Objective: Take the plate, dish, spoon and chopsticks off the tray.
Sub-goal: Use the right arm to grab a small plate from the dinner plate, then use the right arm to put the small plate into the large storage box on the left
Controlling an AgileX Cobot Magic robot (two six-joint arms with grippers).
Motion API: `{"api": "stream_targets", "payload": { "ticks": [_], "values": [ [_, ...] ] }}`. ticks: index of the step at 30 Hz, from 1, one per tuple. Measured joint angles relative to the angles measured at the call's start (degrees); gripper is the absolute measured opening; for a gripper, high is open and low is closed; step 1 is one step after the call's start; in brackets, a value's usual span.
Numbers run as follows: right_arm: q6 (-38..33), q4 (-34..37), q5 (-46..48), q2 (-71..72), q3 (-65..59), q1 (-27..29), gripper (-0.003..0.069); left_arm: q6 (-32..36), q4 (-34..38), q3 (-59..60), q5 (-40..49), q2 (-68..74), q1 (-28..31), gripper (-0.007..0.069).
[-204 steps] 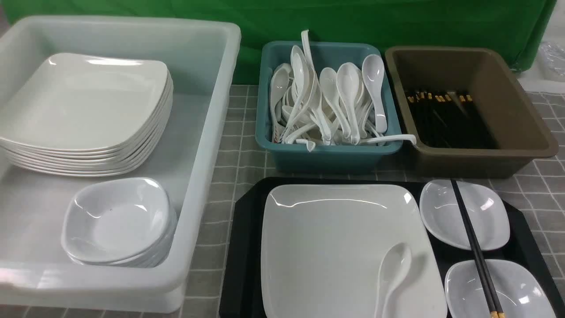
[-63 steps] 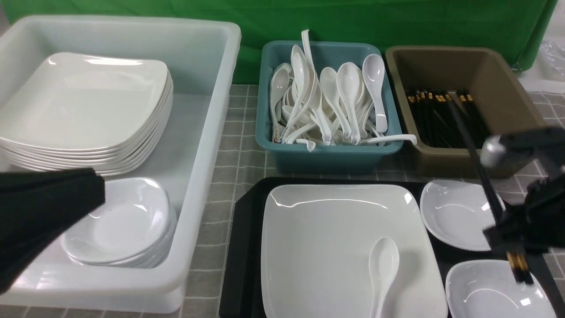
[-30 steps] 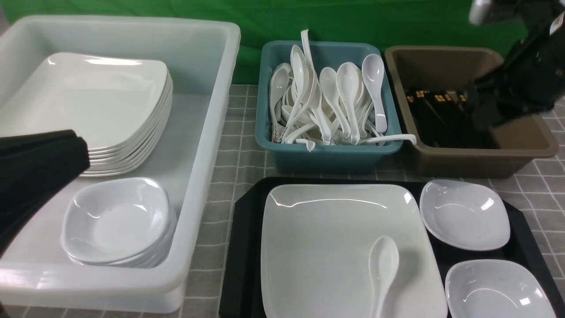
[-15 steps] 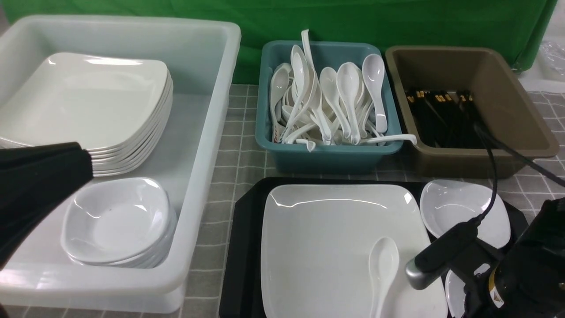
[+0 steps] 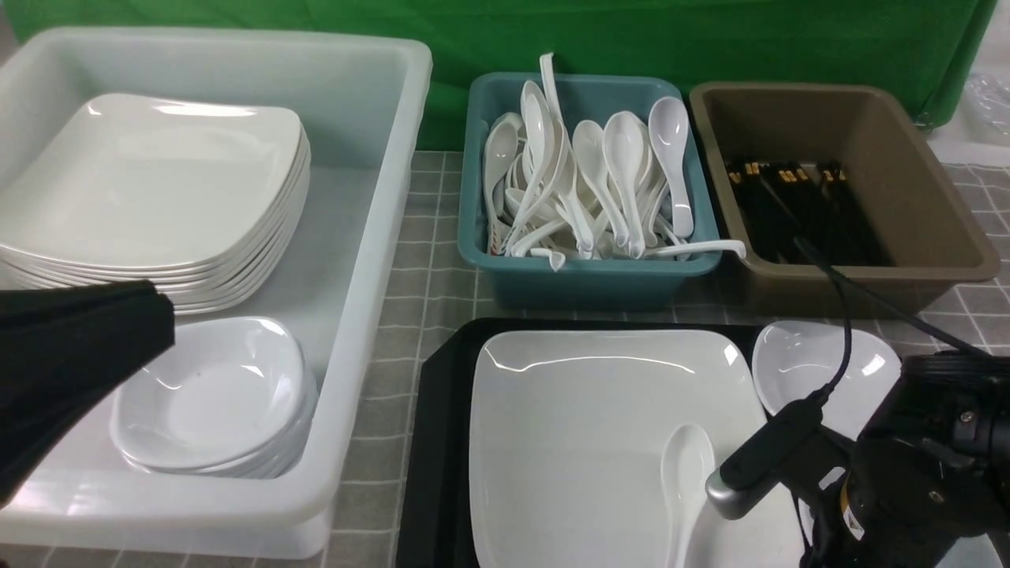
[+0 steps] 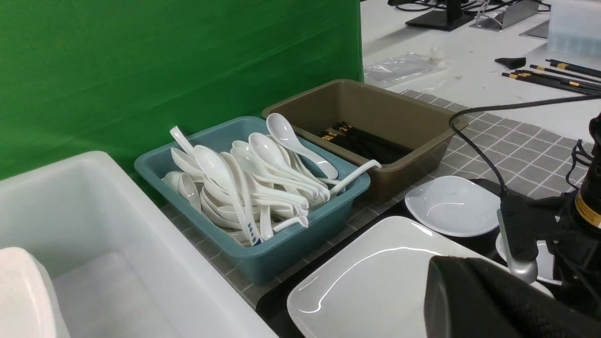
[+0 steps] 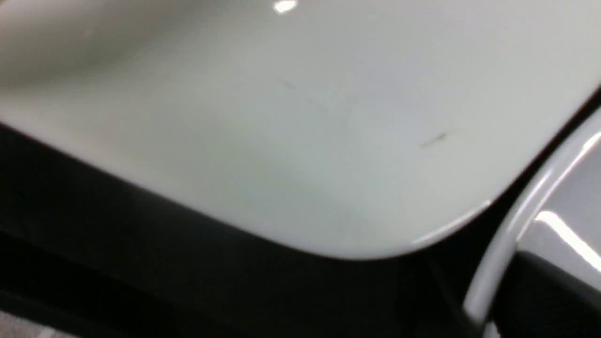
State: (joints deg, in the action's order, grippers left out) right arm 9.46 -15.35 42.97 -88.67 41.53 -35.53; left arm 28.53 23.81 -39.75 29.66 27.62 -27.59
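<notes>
The black tray [image 5: 438, 442] holds the large white plate [image 5: 584, 426] with the spoon [image 5: 685, 473] lying on its near right part. One small dish [image 5: 805, 371] sits at the tray's far right. My right arm [image 5: 923, 473] covers the near right dish. In the right wrist view my right gripper [image 7: 497, 291] straddles that dish's rim [image 7: 507, 253], one finger [image 7: 554, 291] inside the dish, jaws apart. The chopsticks [image 5: 797, 213] lie in the brown tub [image 5: 923, 213] among several others. My left gripper [image 5: 162, 323] is shut and empty above the white tub.
The white tub [image 5: 371, 237] at left holds a stack of plates [image 5: 150, 181] and a stack of small dishes [image 5: 209, 394]. The teal tub [image 5: 584, 276] is full of spoons. A black cable [image 5: 844, 315] runs from my right arm across the brown tub's front.
My right gripper lifted the chopsticks off the two small dishes, let them go in the brown tub, then came down at the near right dish. My left arm rose.
</notes>
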Motion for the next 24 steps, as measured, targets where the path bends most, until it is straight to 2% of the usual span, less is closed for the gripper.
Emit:
{"api": "stream_targets", "payload": {
  "ticks": [6, 8, 10, 13, 14, 15, 17, 18, 20, 22, 24],
  "values": [
    [1.0, 2.2, 15.4, 8.3, 7.7, 0.0, 0.0073, -0.2, -0.6, 0.0, 0.9, 0.0, 0.0, 0.0011],
    [1.7, 3.5, 20.0, 11.7, 12.1, 0.1, 0.0061, -1.5, -2.3, 0.0, 1.4, 0.0, 0.0, 0.0011],
    [1.5, 4.7, 22.8, 14.5, 18.8, -0.8, 0.0061, -7.7, -9.3, -0.8, 3.7, -0.3, 0.0, 0.0011],
    [-0.8, 6.8, 20.2, 14.8, 27.9, -4.8, 0.0061, -17.8, -21.1, -3.3, 9.0, -1.6, 0.0, 0.0011],
    [-0.8, 6.8, 19.8, 14.8, 27.9, -4.8, 0.0061, -18.6, -22.1, -3.5, 10.0, -1.8, 0.0, 0.0011],
    [-2.1, 7.7, 18.2, 14.3, 30.9, -6.9, 0.0061, -21.7, -25.9, -4.5, 11.6, -2.5, 0.0, 0.0011],
    [-9.5, 9.4, 8.3, 8.7, 43.0, -17.2, 0.0059, -30.2, -37.6, -7.6, 19.4, -6.3, 0.0, 0.0011],
    [-10.3, 9.5, 7.2, 8.2, 43.8, -17.8, 0.0059, -30.6, -38.2, -7.8, 20.3, -6.7, 0.0, 0.0011],
    [-17.0, 10.1, 3.1, 1.5, 52.3, -24.1, 0.0059, -33.1, -42.0, -9.3, 24.6, -10.6, 0.0, 0.0011],
    [-23.4, 10.9, 1.5, -7.4, 61.4, -29.0, 0.0059, -34.2, -42.4, -9.7, 28.4, -14.3, 0.0, 0.0011],
    [-27.2, 11.3, 2.0, -15.8, 69.2, -31.4, 0.0059, -34.5, -41.9, -9.7, 30.8, -16.8, 0.0, 0.0011]
  ]
}}
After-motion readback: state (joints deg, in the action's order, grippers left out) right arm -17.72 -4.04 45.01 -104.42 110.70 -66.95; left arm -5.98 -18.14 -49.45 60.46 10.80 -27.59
